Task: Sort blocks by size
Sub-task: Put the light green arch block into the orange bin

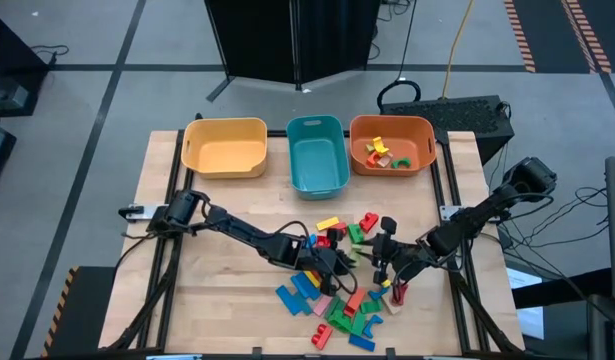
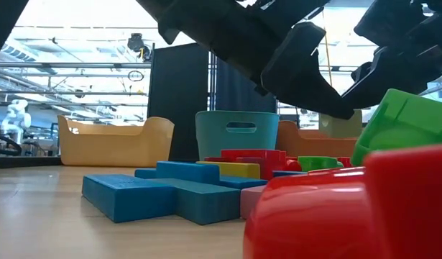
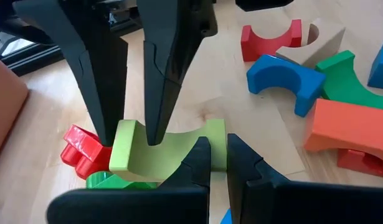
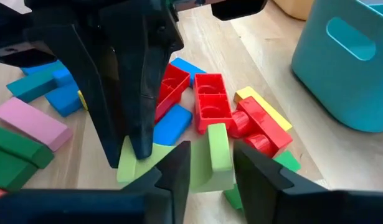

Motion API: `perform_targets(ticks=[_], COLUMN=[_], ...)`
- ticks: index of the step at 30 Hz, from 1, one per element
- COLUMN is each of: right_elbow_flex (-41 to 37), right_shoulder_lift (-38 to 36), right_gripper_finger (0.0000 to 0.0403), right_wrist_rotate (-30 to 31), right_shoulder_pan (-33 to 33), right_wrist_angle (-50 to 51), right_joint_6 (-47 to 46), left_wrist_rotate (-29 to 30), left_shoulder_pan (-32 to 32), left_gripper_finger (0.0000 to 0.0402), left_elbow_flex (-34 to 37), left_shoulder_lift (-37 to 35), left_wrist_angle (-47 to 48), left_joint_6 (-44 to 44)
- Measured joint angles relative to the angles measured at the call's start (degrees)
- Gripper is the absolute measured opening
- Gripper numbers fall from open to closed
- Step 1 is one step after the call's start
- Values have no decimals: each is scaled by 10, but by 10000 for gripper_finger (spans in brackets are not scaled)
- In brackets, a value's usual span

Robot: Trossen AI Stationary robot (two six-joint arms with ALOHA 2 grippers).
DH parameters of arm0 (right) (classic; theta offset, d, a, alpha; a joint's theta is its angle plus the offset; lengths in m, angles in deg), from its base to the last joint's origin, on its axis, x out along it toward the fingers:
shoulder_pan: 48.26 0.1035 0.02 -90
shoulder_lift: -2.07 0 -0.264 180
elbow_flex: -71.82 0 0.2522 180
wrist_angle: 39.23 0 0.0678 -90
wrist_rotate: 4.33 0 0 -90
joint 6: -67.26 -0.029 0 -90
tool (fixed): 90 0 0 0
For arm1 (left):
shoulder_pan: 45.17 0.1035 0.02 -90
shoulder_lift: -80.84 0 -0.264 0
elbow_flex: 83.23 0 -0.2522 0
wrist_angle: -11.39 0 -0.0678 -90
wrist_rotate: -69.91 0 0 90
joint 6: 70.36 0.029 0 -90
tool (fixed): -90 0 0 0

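A light green arch block (image 3: 166, 152) is held in my left gripper over the pile of blocks (image 1: 332, 305) at the table's near middle. My left gripper (image 3: 219, 155) comes from the left and is shut on one leg of the arch. My right gripper (image 4: 213, 163) comes from the right and is closing on the other leg. Red, blue, yellow, pink and green blocks lie on the table below and around them. In the high view the two grippers meet at the pile's far edge, left (image 1: 339, 262) and right (image 1: 382, 265). My left gripper pinches one end leg (image 3: 217, 140) of the arch block between its two fingers, slanting down from the table's left. Whether the block is clear of the pile I cannot tell. My right gripper has the other end leg (image 4: 219, 149) between its fingers, one finger in the arch's hollow (image 4: 179, 168) and one outside (image 4: 256, 171). It slants down from the table's right.
Three bins stand along the far edge: yellow (image 1: 225, 146), teal (image 1: 317, 152), and orange (image 1: 390, 143) with several blocks in it. Red bricks (image 4: 210, 106) and a yellow bar (image 4: 266, 109) lie just beyond the held block. Bare wood lies between pile and bins.
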Motion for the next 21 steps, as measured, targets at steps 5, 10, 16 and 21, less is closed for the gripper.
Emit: perform_targets(ticks=[5, 10, 16, 21], right_elbow_flex=[0, 0, 0, 0], right_shoulder_lift=[0, 0, 0, -1], right_gripper_finger=[70, 49, 21, 20], right_wrist_rotate=[1, 2, 2, 2], right_shoulder_pan=[0, 0, 0, 0], right_wrist_angle=[0, 1, 1, 0], right_joint_6=[0, 0, -1, -2], left_wrist_rotate=[0, 0, -1, -1], left_shoulder_pan=[0, 0, 0, 0], left_gripper_finger=[1, 1, 24, 38], left_elbow_flex=[0, 0, 0, 0], left_shoulder_lift=[0, 0, -5, -5], left_wrist_angle=[0, -1, 0, -1], left_joint_6=[0, 0, -1, -1])
